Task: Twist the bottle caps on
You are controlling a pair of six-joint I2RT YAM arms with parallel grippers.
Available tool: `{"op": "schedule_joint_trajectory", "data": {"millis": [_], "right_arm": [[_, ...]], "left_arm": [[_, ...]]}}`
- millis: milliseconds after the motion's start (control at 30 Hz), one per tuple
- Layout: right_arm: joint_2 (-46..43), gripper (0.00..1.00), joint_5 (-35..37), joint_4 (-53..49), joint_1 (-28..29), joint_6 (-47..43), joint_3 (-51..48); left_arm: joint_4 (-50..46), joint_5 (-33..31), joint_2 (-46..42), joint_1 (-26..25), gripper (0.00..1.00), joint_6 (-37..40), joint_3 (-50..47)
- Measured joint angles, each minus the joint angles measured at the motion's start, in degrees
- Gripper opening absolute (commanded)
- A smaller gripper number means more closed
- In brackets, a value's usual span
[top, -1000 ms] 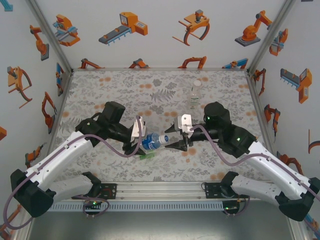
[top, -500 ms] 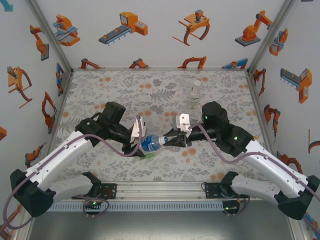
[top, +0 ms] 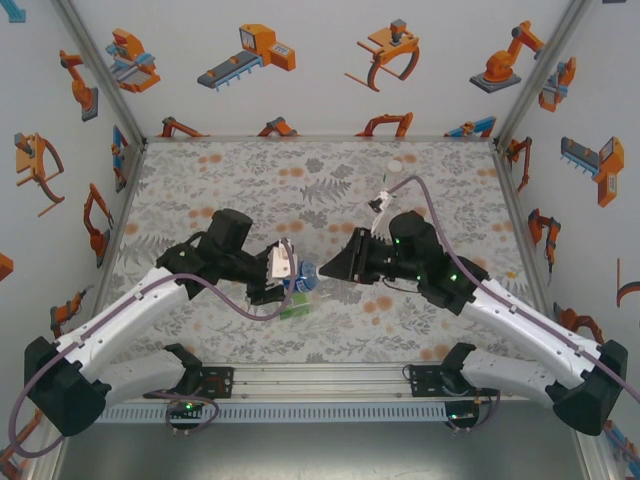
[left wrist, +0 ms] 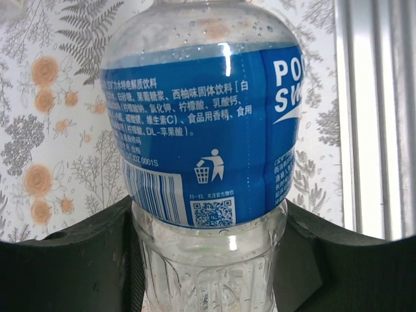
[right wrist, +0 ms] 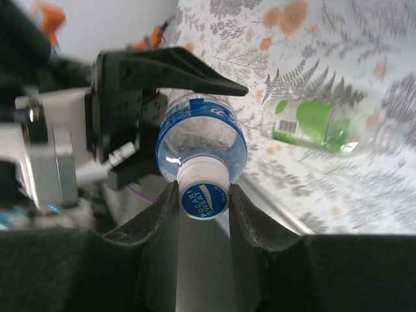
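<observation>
At the centre of the overhead view, the left gripper (top: 288,277) is clenched on the small clear plastic bottle with the blue label (left wrist: 201,130), its neck turned toward the right arm. The right gripper (right wrist: 202,192) pinches the round blue-and-white screw cap (right wrist: 203,200) on that neck. If the cap sits tilted, turning could cross-thread it, or the slick bottle could spin in the left jaws. The green-labelled clear plastic bottle (right wrist: 312,123) lies on the table at the right of the right wrist view.
</observation>
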Motion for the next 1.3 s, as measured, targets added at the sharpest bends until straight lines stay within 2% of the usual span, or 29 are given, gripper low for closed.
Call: {"op": "schedule_joint_trajectory", "data": {"millis": [100, 167, 233, 300, 400, 467, 600, 667, 833, 1100, 1300], "right_arm": [[0.33, 0.00, 2.43, 1.36, 0.00, 10.84, -2.60], [1.03, 0.02, 3.32, 1.18, 0.00, 14.05, -2.67], [1.68, 0.11, 4.00, 0.39, 0.00, 15.30, -2.01], [2.27, 0.26, 4.48, -0.85, 0.00, 14.80, -0.52], [2.80, 0.41, 5.11, -3.41, 0.00, 10.75, 2.56], [2.93, 0.49, 5.03, -4.48, 0.00, 6.05, 4.44], [2.51, 0.51, 3.56, -5.14, 0.02, -6.93, 7.37], [1.60, 0.57, 2.21, -5.09, 0.00, -13.84, 7.91], [-1.22, 0.58, -3.61, -5.07, 0.00, -33.44, 9.66], [-4.33, 0.57, -18.97, -5.09, 0.04, -64.37, 10.51], [-3.69, 0.52, -24.96, -5.38, 0.13, -74.07, 10.51]], "left_arm": [[1.51, -1.86, 0.02, 0.00, 0.00, 0.02, -1.57], [2.34, -2.67, 0.02, 0.02, 0.00, -0.02, -2.19], [2.71, -3.32, 0.02, 0.00, 0.00, -0.04, -2.34], [3.45, -3.61, 0.02, 0.07, 0.00, -0.04, -2.34], [5.14, -3.21, 0.02, 0.11, 0.00, -0.02, -2.32], [6.10, -2.56, 0.02, 0.11, 0.00, 0.04, -2.21], [6.27, -0.55, 0.02, 0.11, 0.00, 0.02, -1.81], [5.62, 0.87, 0.02, 0.11, 0.00, 0.07, -1.42], [1.44, 4.85, 0.44, 0.09, 0.00, 0.35, 1.05], [-4.61, 11.63, 0.96, -0.02, 0.00, 0.35, 5.20], [-7.67, 14.82, 0.90, -0.07, 0.00, 0.20, 5.92]]}}
